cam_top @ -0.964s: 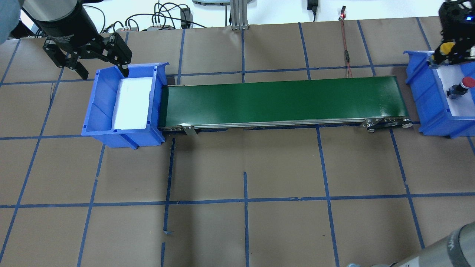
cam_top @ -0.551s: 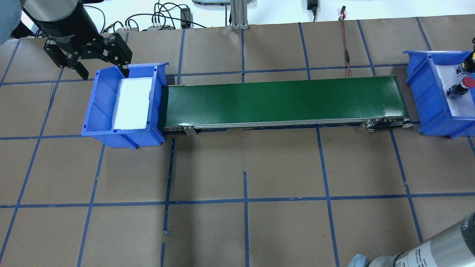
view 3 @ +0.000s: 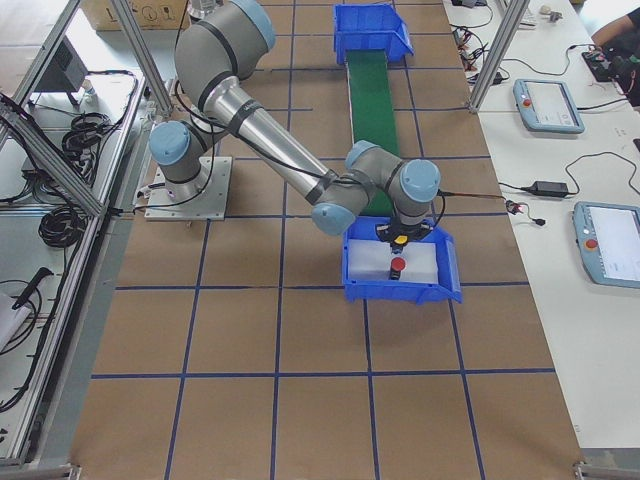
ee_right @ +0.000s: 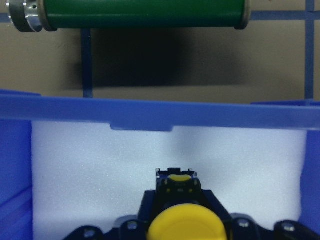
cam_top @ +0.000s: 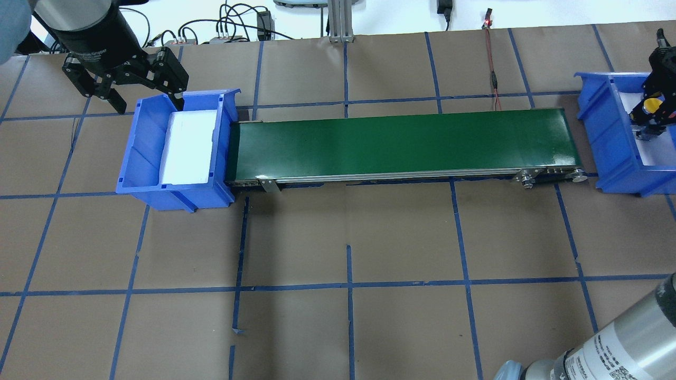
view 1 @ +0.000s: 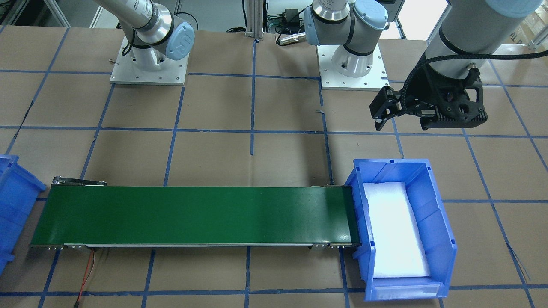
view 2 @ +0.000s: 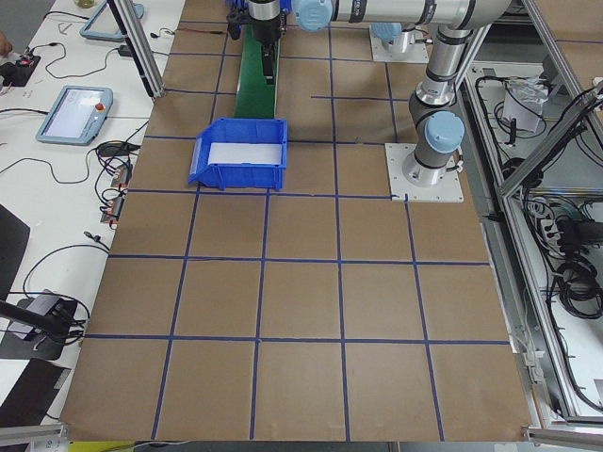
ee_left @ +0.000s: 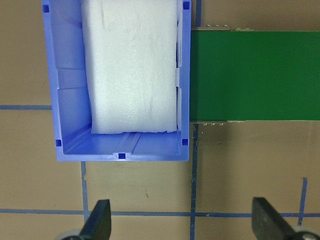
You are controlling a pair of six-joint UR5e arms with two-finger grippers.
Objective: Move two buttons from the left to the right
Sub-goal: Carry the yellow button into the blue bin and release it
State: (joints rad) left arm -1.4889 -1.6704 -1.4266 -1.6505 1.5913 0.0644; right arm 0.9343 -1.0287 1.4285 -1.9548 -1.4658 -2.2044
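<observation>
The yellow button (ee_right: pixel 182 224) is held in my right gripper (cam_top: pixel 650 113), which is shut on it over the white foam of the right blue bin (cam_top: pixel 602 132). In the exterior right view the yellow cap (view 3: pixel 398 240) hangs just behind the red button (view 3: pixel 397 265), which lies on the foam. In the overhead view the gripper hides the red cap. My left gripper (cam_top: pixel 148 103) is open and empty, above the far edge of the left blue bin (cam_top: pixel 142 158). That bin (ee_left: pixel 120 150) holds only white foam.
A green conveyor belt (cam_top: pixel 401 142) runs between the two bins. A red wire (cam_top: pixel 492 68) lies on the brown paper behind the belt's right end. Cables and a metal post (cam_top: pixel 338 21) stand along the far edge. Blue tape lines grid the table.
My right gripper with the yellow button left the overhead view, then came back lower over the right bin, now covering the red cap. The left arm has not moved.
</observation>
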